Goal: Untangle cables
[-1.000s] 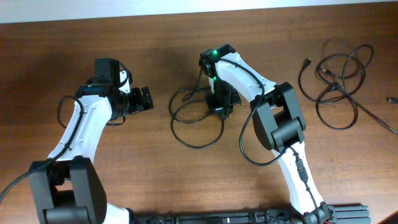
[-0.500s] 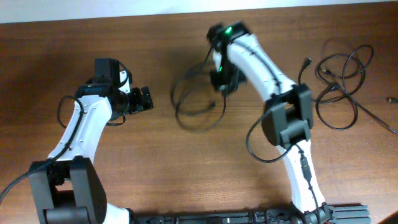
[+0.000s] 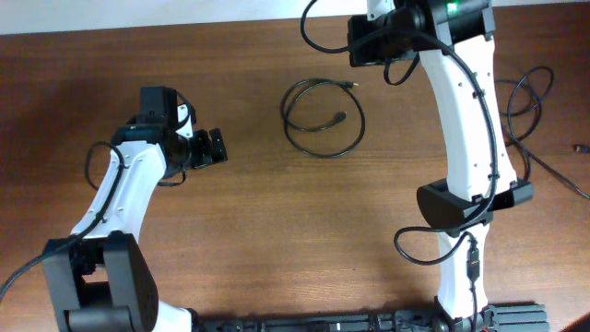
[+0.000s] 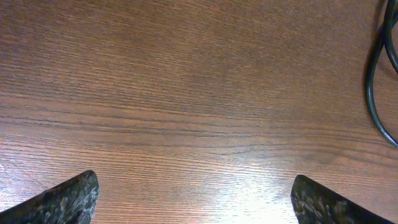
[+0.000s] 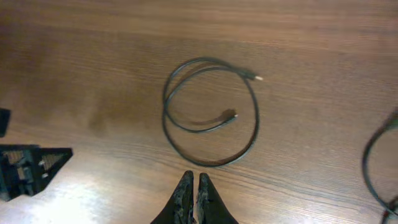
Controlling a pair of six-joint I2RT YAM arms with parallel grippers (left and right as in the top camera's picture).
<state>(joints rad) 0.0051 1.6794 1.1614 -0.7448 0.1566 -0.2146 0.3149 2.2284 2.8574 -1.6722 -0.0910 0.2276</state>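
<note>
One of the cables [image 3: 324, 155] lies alone as a round black loop on the wooden table, far of centre, both plug ends resting on the wood. The right wrist view looks down on this cable [image 5: 257, 118]. My right gripper [image 3: 366, 41] hangs high above the table's far edge, shut and holding nothing; its fingertips [image 5: 194, 185] are pressed together. More of the cables [image 3: 544, 78] sit tangled at the far right, partly hidden behind the right arm. My left gripper [image 3: 212, 148] is open left of the loop, low over bare wood, and its fingers [image 4: 69, 196] stand wide apart.
A cord arc [image 4: 369, 93] crosses the right edge of the left wrist view. Another cord [image 5: 367, 162] curves along the right edge of the right wrist view. A single cord [image 3: 562, 180] trails off toward the table's right edge.
The right arm has risen from the loop and swung to the far edge. The loop shifted right and farther away and now lies rounder. The left arm has not moved.
</note>
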